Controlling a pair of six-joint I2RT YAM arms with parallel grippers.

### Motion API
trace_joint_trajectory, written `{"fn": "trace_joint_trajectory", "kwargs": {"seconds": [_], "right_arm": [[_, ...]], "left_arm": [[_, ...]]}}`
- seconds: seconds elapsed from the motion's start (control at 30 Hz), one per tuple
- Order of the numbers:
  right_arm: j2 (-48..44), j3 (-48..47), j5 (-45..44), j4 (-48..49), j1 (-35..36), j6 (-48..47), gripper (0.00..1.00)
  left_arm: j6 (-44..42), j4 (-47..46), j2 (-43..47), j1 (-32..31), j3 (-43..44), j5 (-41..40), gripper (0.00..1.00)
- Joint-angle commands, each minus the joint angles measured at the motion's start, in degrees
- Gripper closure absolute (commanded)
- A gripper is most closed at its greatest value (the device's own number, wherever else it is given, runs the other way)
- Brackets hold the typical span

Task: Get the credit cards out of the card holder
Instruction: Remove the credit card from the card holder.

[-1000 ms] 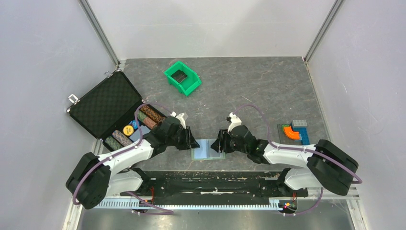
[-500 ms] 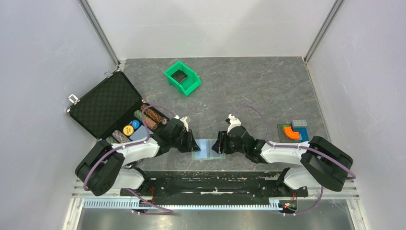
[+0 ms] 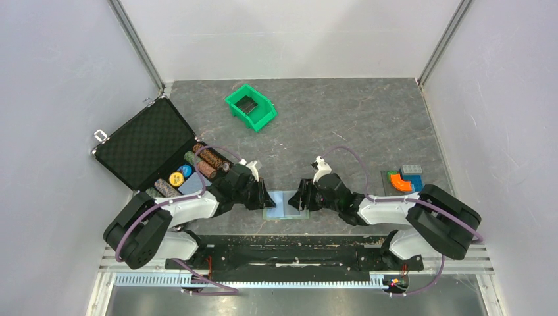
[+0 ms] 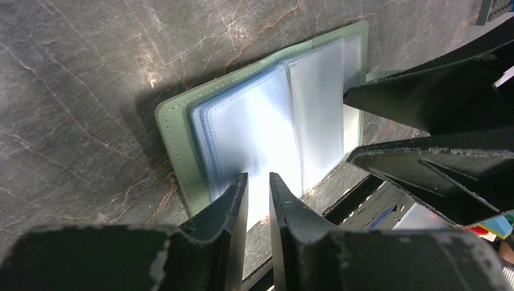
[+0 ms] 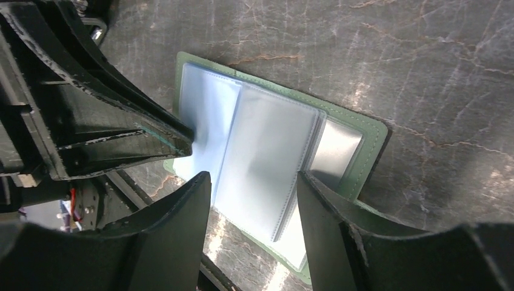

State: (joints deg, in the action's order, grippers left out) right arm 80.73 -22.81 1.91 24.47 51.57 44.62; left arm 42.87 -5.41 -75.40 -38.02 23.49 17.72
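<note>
At the near edge of the table, midway between left and right, the card holder lies spread open, the left gripper narrowed to a slim gap at its left page, grip impossible to tell, the right gripper spread wide above its right half, holding nothing, and a green bin stands far behind.

part of the left side of the card holder hides behind the left gripper, whose grip is unclear.
</note>
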Motion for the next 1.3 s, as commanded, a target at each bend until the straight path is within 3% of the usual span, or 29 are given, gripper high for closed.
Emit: {"fn": "trace_joint_trajectory", "kwargs": {"seconds": [0.0, 0.63, 1.03, 1.27], "right_arm": [[0.4, 0.6, 5.5, 10.2, 0.4, 3.5, 0.44], [1.1, 0.6, 9.0, 16.5, 0.4, 6.1, 0.46], [3.4, -1.5, 10.6, 17.2, 0.9, 6.2, 0.48], [4.7, -2.9, 10.6, 17.4, 1.2, 5.9, 0.49]], "left_arm": [[1.2, 0.3, -0.7, -0.3, -1.5, -1.9, 0.73], [1.7, 0.8, 0.1, -0.3, -1.4, -1.3, 0.73], [1.3, 17.1, 14.1, -0.2, 5.3, -11.6, 0.64], [-1.0, 26.0, 15.7, -0.2, 7.7, -16.9, 0.64]]}}
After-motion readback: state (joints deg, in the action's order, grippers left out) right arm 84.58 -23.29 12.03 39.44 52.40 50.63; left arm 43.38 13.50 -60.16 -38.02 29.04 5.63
